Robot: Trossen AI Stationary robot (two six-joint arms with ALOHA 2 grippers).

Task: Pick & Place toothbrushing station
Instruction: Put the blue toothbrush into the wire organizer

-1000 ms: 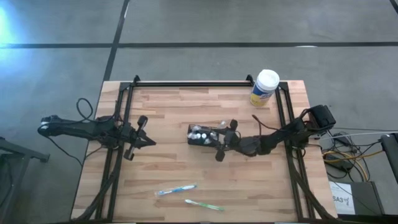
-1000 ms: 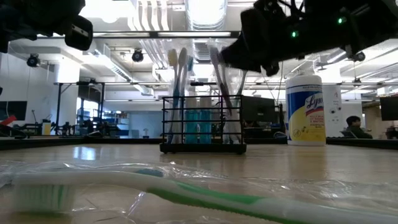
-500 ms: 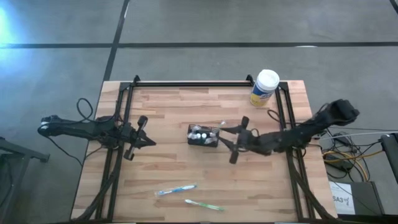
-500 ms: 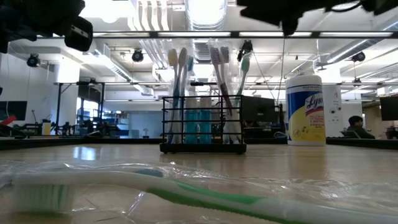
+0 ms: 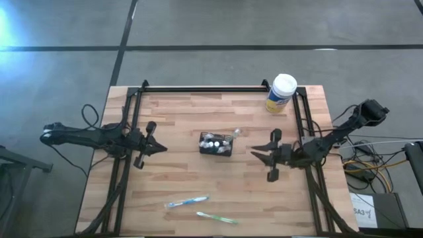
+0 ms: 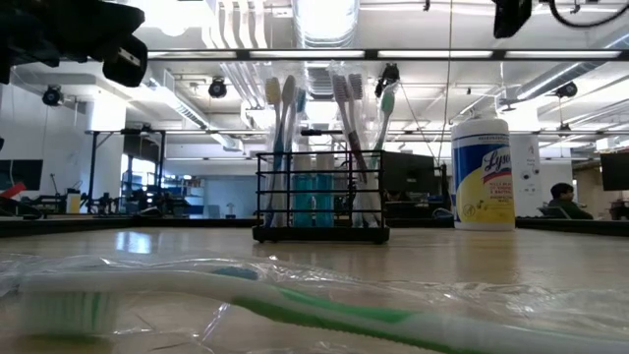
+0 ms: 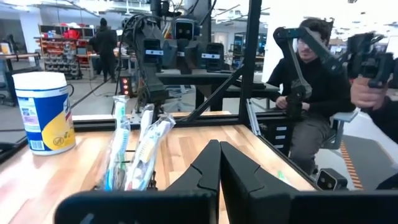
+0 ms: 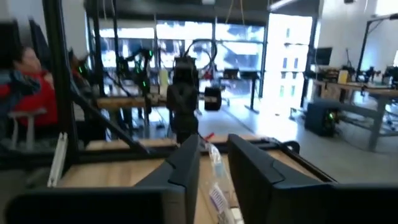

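The black mesh holder [image 5: 216,144] stands on its base at the table's middle, with several wrapped toothbrushes standing upright in it [image 6: 319,197]. It also shows in the left wrist view [image 7: 134,152]. A blue toothbrush [image 5: 187,201] and a green one [image 5: 217,217] lie flat near the table's near edge; the green one, in clear wrap, fills the low view's foreground [image 6: 295,310]. My right gripper [image 5: 255,152] is open and empty, right of the holder and apart from it. My left gripper [image 5: 162,148] is shut and empty, left of the holder.
A yellow canister with a white lid [image 5: 281,92] stands at the far right corner, and shows in the low view [image 6: 482,174]. Black frame rails [image 5: 205,88] run along the far edge and both sides. A person sits beyond the table [image 7: 311,81].
My right gripper has drawn back from the holder toward the table's right edge and has gone up out of the low view. It carries nothing. The toothbrushes stay standing in the holder. The holder has not moved.
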